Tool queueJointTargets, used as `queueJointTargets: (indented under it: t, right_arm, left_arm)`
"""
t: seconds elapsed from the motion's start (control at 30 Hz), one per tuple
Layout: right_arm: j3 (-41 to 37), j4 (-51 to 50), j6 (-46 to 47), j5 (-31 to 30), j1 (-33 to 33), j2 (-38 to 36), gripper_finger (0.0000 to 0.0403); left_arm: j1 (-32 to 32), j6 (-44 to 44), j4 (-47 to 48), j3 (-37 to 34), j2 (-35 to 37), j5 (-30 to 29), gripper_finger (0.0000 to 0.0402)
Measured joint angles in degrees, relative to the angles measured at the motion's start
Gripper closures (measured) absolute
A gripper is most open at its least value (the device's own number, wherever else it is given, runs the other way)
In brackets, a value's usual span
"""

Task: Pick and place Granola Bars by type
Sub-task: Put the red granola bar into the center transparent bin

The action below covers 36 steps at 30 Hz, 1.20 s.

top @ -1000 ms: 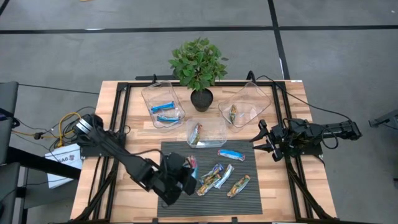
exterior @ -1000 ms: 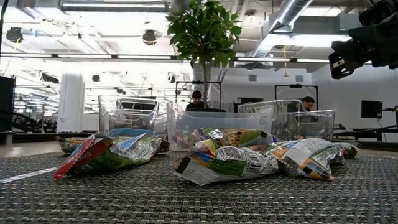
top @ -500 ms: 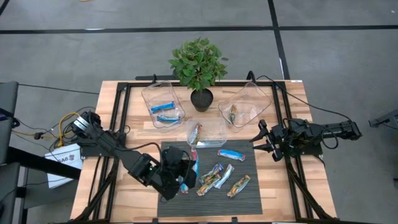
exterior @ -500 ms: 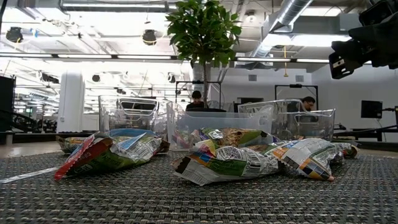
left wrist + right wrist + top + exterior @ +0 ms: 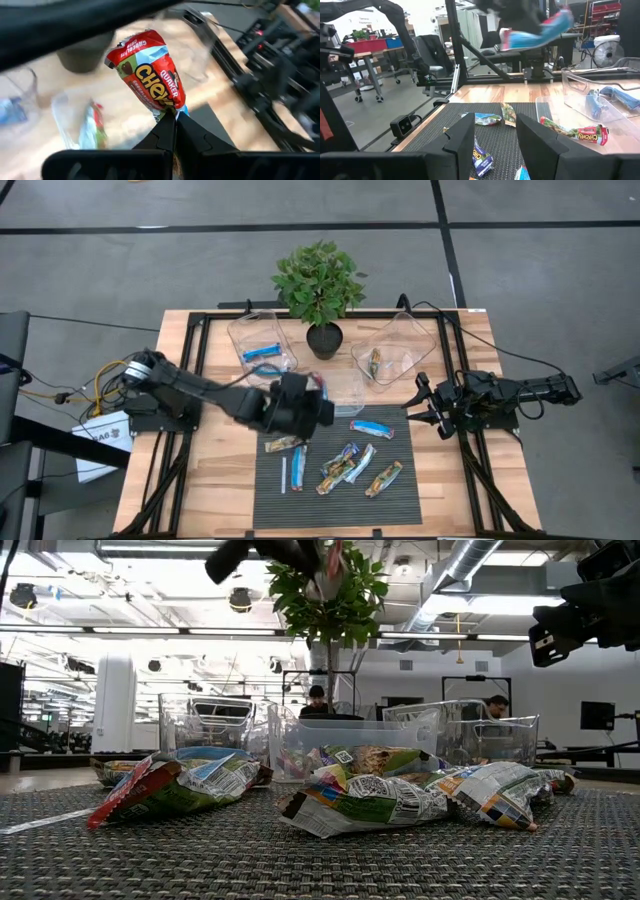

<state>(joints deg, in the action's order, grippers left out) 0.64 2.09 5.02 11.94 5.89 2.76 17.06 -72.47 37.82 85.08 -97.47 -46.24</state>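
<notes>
The left gripper [image 5: 172, 117] had its two fingers pressed together around the middle of a red bar [image 5: 149, 67], and the bar stood free past the fingers on both sides. In the high view this gripper [image 5: 318, 388] hung in the air at the 9 o'clock edge of the middle tub [image 5: 348, 387], at the 6 o'clock side of the potted plant [image 5: 318, 285]. I think the bar is light, and its shiny wrapper is soft and slippery, so a hard grip on the middle could crush it. More bars [image 5: 355, 463] lay on the dark mat [image 5: 400, 485], at the 5 o'clock side of the gripper. The right gripper [image 5: 418, 407] waited at the 3 o'clock side of the table [image 5: 190, 380], with fingers apart and holding nothing.
</notes>
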Motion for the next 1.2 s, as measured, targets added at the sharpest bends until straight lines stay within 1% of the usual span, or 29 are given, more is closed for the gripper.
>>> queueJointTargets:
  t: [0.23, 0.5, 0.57, 0.77, 1.0, 1.07, 1.2]
  right_arm:
    - [0.00, 0.00, 0.02, 0.00, 0.00, 0.00, 0.0264]
    - [0.00, 0.00, 0.02, 0.00, 0.00, 0.01, 0.0266]
    - [0.00, 0.00, 0.02, 0.00, -0.02, 0.01, 0.0266]
    - [0.02, -0.02, 0.02, 0.01, -0.01, 0.02, 0.0265]
    - [0.02, -0.02, 0.02, 0.00, -0.02, 0.00, 0.0265]
    - [0.02, -0.02, 0.00, 0.00, -0.02, 0.02, 0.0266]
    - [0.02, -0.02, 0.02, 0.02, 0.00, 0.00, 0.0266]
  left_arm:
    - [-7.22, 2.39, 0.09, 0.00, 0.00, 1.76, 0.0401]
    - [-8.84, 2.42, 2.65, 0.00, -0.21, 2.57, 0.0401]
    - [-9.33, 2.28, 2.74, 0.02, -1.22, 3.56, 0.0401]
    - [-10.78, 3.15, 1.33, 0.02, -6.23, 9.95, 0.0401]
    - [-12.11, 5.77, 1.38, 0.02, -11.98, 14.13, 0.0401]
    - [-12.22, 6.57, 1.25, 0.02, -13.27, 14.97, 0.0401]
    - [-12.46, 7.92, 1.25, -0.03, -15.11, 14.21, 0.0401]
